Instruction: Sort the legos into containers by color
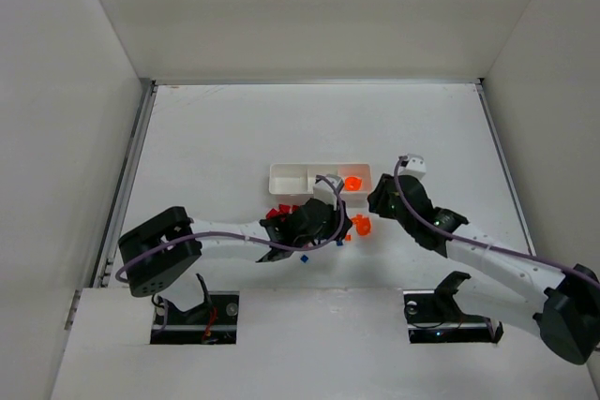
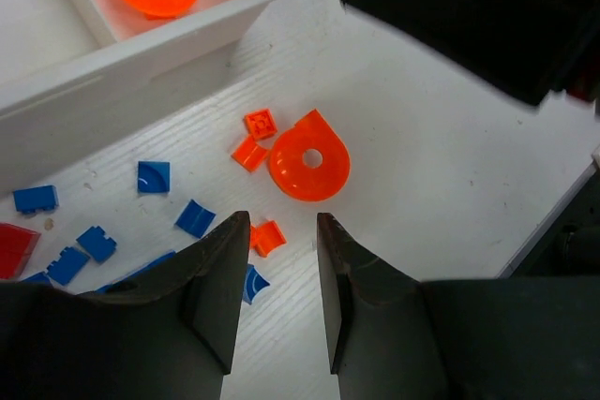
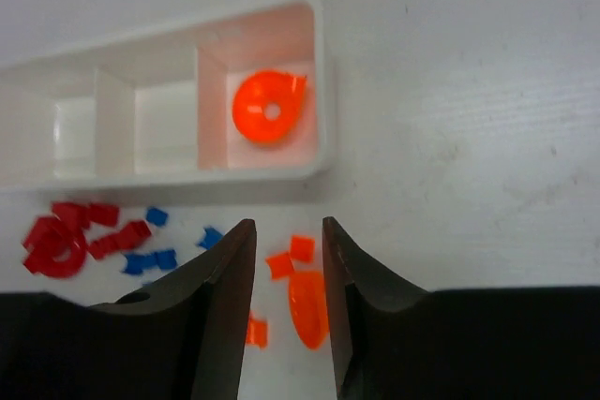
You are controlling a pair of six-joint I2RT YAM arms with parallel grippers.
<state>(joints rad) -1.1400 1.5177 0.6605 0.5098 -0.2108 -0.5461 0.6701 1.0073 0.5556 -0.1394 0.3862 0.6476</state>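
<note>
Right gripper jaws apart, empty; flat round orange lego lies in the tray end compartment ahead of it. Left gripper apart, empty; second orange ring lego just ahead on the surface.

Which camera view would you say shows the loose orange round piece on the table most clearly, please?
The left wrist view: the orange round piece lies whole and close, its centre hole plain. The right wrist view shows it foreshortened, low in the frame; the top view gives only a small orange blob.
</note>
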